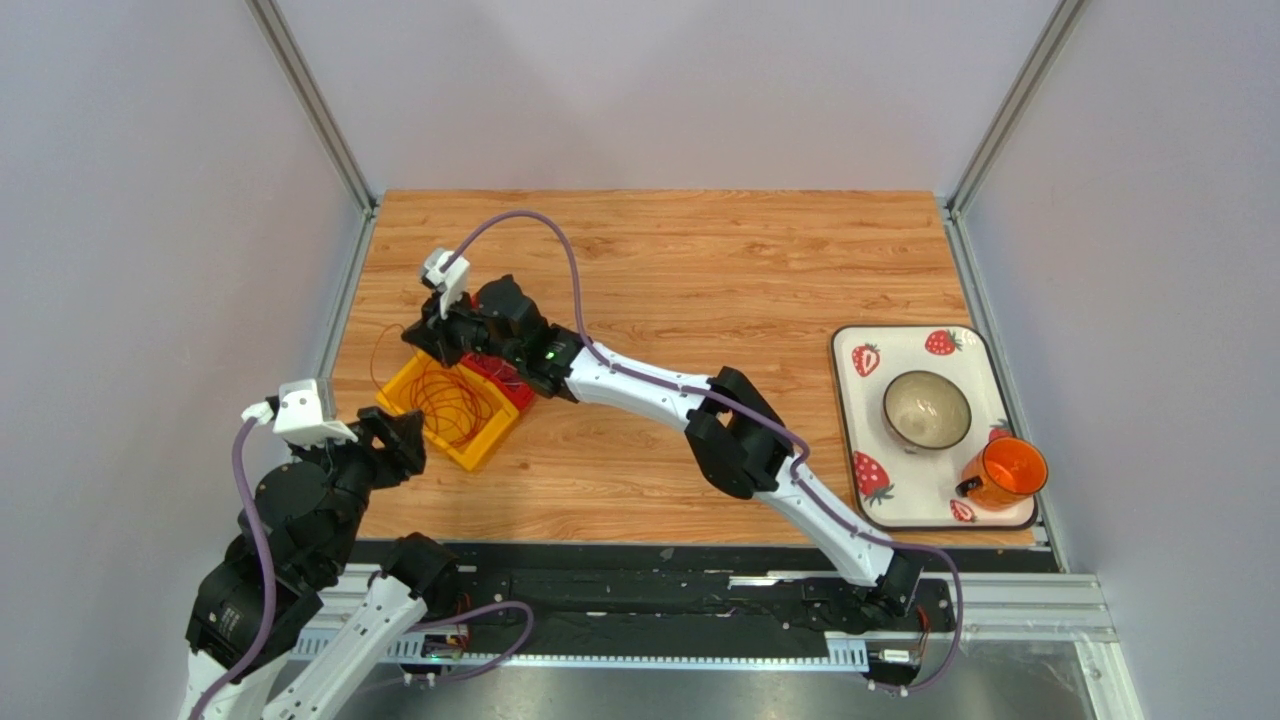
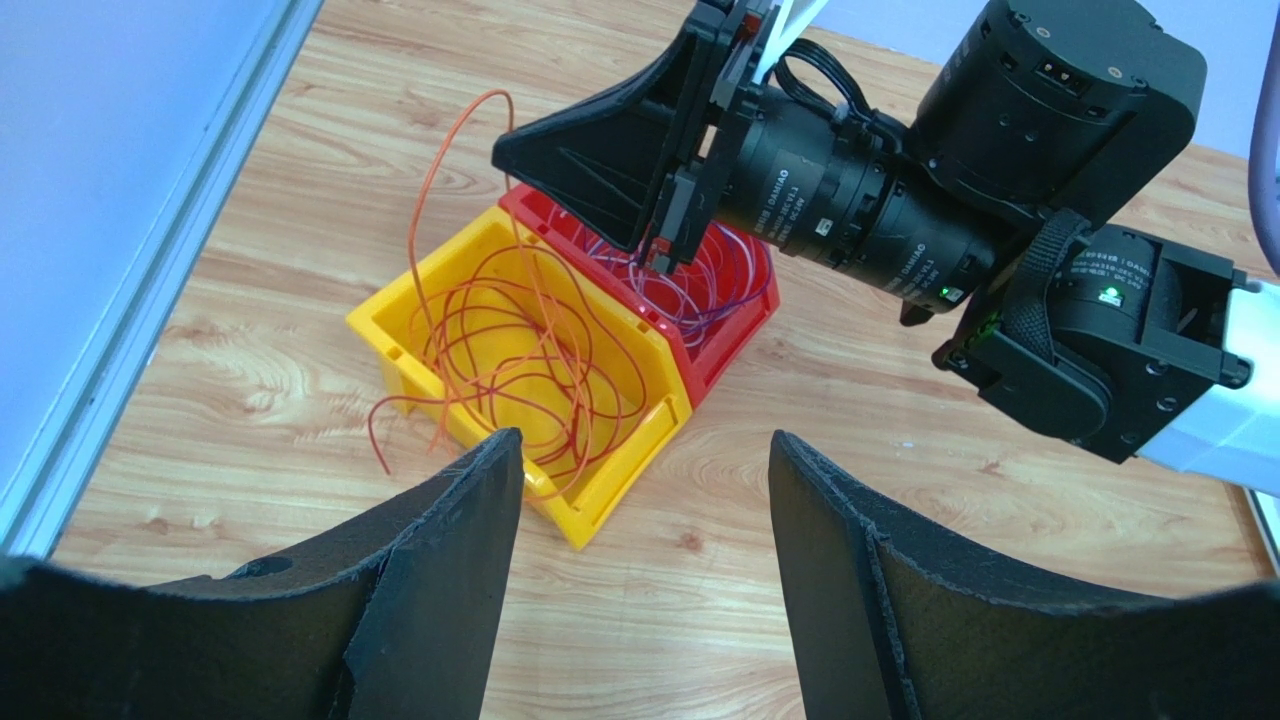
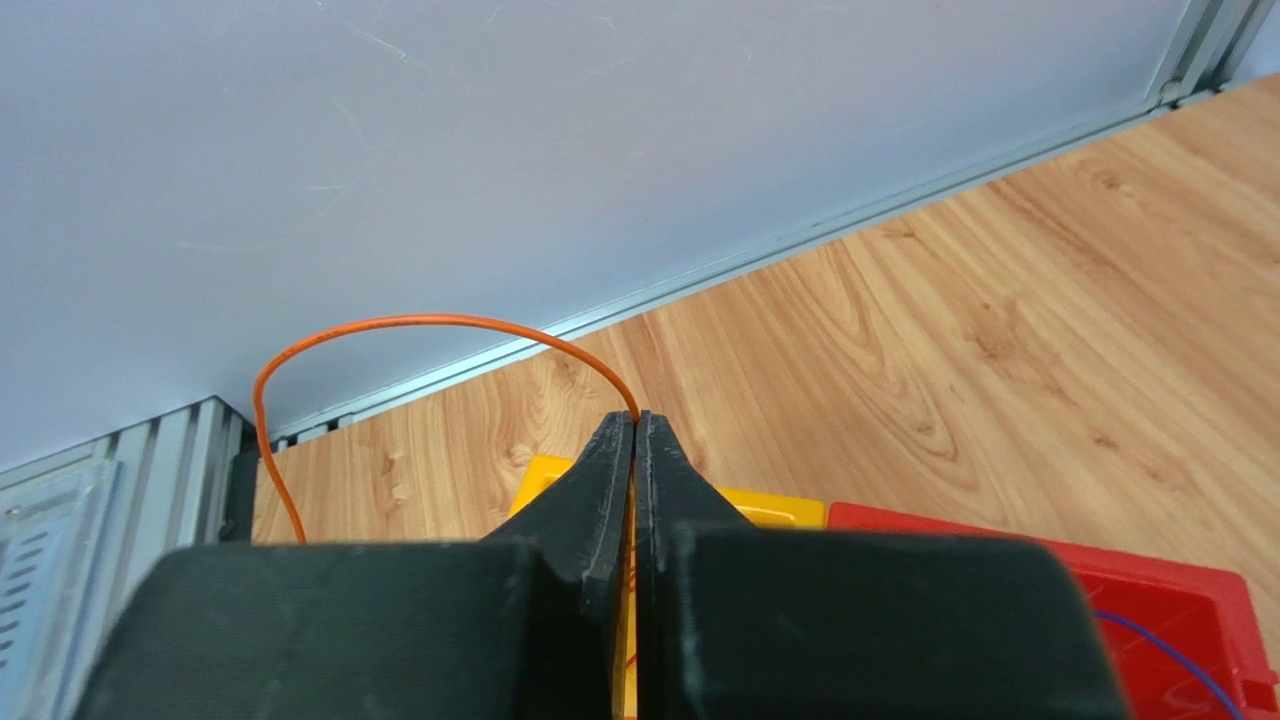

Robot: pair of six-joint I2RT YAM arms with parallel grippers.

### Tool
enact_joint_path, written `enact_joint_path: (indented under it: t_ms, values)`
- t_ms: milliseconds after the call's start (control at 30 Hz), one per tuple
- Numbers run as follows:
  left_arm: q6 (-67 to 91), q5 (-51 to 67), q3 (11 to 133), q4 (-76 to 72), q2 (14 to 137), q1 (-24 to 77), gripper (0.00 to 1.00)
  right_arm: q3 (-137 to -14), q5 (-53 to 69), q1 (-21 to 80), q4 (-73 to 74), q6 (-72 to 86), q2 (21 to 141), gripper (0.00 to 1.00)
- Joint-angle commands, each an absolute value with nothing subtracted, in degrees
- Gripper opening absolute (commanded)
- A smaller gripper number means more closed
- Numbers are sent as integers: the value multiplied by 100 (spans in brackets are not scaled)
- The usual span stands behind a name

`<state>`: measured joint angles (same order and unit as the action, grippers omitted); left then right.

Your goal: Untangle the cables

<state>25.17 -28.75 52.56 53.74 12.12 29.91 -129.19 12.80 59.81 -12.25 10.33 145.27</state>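
Orange cables (image 2: 511, 330) lie in loose loops in a yellow bin (image 2: 624, 480), with some ends hanging over its left rim. Dark red-purple and pale cables (image 2: 684, 308) lie in the red bin (image 2: 736, 323) touching it behind. My right gripper (image 3: 633, 423) is shut on one orange cable (image 3: 406, 320), which arcs up and left from its tips. It hovers over the two bins (image 2: 661, 248) (image 1: 436, 333). My left gripper (image 2: 646, 450) is open and empty, high above the table in front of the yellow bin (image 1: 394, 393).
A white strawberry-print tray (image 1: 860, 408) at the right edge holds a bowl (image 1: 926, 410) and an orange cup (image 1: 1011, 468). A metal rail and a grey wall (image 3: 451, 150) run close behind and left of the bins.
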Motion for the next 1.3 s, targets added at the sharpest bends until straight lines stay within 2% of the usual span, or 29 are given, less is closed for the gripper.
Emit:
enact_joint_path:
  t_ms: [0,133,233,267,333,567,833,1033,1267]
  values:
    - [2426,-2821,5300,5194,1230,2953,70,-12981,1222,6047,-1627,335,14651,0]
    - [2426,-2830,5291,5194,1239,2953,70,-12833,1117,6064,-1345,27,14634,0]
    - [2417,-2830,5300,5194,1239,2953,70,-12692,1002,6064,-1196,-202,14572,8]
    - [2417,-2839,5300,5194,1239,2953,70,-12691,993,6073,-1074,-228,14546,14]
    - [2417,-2839,5300,5203,1248,2944,69,-12630,985,6082,-1028,-263,14502,15]
    - [2426,-2830,5300,5203,1248,2944,69,-12226,870,6091,-1125,-255,14221,27]
    - [2417,-2830,5300,5203,1257,2944,70,-12050,747,6108,-1239,-141,13791,30]
    - [2417,-2830,5300,5203,1266,2944,70,-12068,686,6196,-1011,-35,13422,39]
    - [2443,-2883,5317,5221,1345,2918,72,-11489,89,6240,-730,413,12842,53]
